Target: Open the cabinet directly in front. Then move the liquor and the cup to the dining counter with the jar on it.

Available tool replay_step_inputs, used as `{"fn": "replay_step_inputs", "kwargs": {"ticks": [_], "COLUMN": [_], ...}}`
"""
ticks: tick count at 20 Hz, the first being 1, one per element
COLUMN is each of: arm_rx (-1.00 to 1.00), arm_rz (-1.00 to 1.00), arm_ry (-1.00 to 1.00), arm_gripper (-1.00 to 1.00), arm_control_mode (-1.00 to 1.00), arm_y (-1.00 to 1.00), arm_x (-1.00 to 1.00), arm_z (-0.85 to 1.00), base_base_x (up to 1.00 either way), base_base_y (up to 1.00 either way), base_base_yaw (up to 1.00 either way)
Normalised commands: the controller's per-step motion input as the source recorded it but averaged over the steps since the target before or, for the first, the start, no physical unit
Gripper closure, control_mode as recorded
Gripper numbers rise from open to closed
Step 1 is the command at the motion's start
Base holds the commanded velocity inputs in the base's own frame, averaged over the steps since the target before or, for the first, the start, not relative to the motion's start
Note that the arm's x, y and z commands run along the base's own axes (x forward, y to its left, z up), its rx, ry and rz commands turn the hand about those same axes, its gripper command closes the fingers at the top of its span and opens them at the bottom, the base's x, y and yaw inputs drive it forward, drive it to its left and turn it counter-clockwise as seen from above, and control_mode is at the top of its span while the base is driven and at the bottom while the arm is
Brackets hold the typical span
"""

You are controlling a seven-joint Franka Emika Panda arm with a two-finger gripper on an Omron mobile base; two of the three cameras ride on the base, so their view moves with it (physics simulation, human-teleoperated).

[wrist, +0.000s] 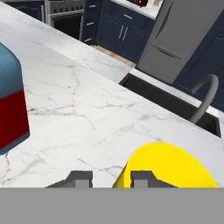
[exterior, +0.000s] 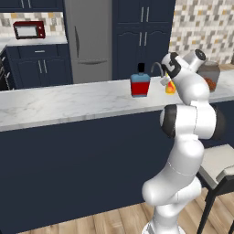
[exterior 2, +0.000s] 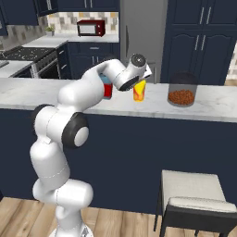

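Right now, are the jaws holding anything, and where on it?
Cannot be told. The gripper is at the cup on the dining counter, near its rim, but whether the jaws grip it isn't clear.

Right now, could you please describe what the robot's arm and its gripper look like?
The arm is built of glossy white rounded segments joined by dark, near-black bands at the joints, with a round grey cap on the wrist. The base views show no loose cables and no lettering on it. The gripper ends in two small dark grey, blocky finger tips.
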Motion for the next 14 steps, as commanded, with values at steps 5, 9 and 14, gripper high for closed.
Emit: {"fn": "replay_step_inputs", "kwargs": {"ticks": [5, 9, 14], "arm_rx": [0.0, 0.0, 0.0], "arm_rz": [0.0, 0.0, 0.0], "arm_ry": [0.0, 0.0, 0.0], "arm_gripper": [-1.0, -1.0, -1.0], "arm_control_mode": [-1.0, -1.0, -1.0], "arm_y": [0.0, 0.0, 0.0], "arm_x": [0.0, 0.0, 0.0], "arm_z": [0.04, 0.69, 1.0], "base_base_x": [0.0, 0.0, 0.0], "base_base_y": [0.0, 0.0, 0.0], "base_base_yaw": [0.0, 0.0, 0.0]}}
